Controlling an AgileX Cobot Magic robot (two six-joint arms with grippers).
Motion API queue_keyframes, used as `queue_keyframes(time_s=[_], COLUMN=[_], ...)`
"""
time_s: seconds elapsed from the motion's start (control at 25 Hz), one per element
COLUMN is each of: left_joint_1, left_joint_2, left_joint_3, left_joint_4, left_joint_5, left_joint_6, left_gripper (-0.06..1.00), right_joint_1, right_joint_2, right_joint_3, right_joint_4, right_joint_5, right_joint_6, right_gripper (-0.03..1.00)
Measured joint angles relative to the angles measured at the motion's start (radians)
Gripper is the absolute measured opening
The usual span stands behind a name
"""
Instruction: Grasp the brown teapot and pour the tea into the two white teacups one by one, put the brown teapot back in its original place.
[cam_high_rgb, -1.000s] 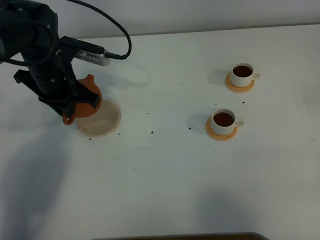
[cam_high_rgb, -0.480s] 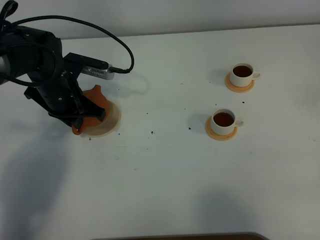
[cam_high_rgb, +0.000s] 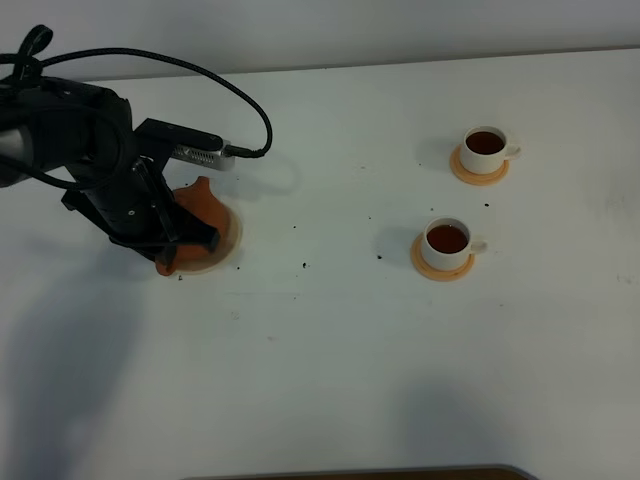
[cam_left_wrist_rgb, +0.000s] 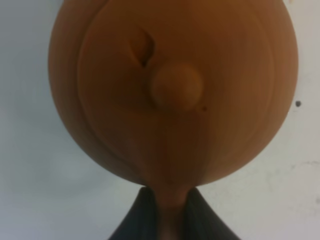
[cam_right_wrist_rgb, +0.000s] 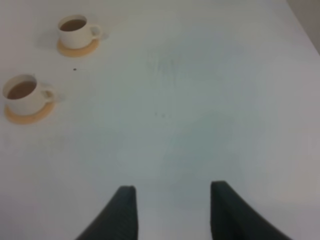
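The brown teapot (cam_high_rgb: 203, 207) is over the pale saucer, its original place (cam_high_rgb: 230, 238), at the table's left and hides most of it; whether it touches I cannot tell. My left arm (cam_high_rgb: 105, 170) covers part of the pot. In the left wrist view the teapot (cam_left_wrist_rgb: 175, 85) fills the picture, lid knob up, and my left gripper (cam_left_wrist_rgb: 170, 220) is shut on its handle. The two white teacups (cam_high_rgb: 485, 145) (cam_high_rgb: 447, 240) stand on orange coasters at the right, both holding dark tea. My right gripper (cam_right_wrist_rgb: 172, 202) is open over bare table, away from the teacups (cam_right_wrist_rgb: 75, 29) (cam_right_wrist_rgb: 22, 94).
Small dark specks lie on the white table (cam_high_rgb: 320, 340) between the saucer and the cups. A black cable (cam_high_rgb: 255, 110) arcs from the left arm. A dark edge shows along the table's front.
My left arm has moved down with the teapot. The pot has come down from beside the saucer to over it and now stands more level.
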Motion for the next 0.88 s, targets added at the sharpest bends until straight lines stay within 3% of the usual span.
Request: queue_keyframes(time_s=[0.56,0.88], left_joint_1=[0.000,0.000], left_joint_2=[0.014,0.014], left_joint_3=[0.000,0.000], left_joint_4=[0.000,0.000], left_joint_5=[0.012,0.012], left_joint_6=[0.000,0.000], left_gripper=[0.15,0.39], right_joint_1=[0.000,0.000], right_joint_2=[0.000,0.000], right_joint_3=[0.000,0.000], right_joint_4=[0.000,0.000], right_joint_5=[0.000,0.000], right_joint_6=[0.000,0.000], right_gripper=[0.38,0.38])
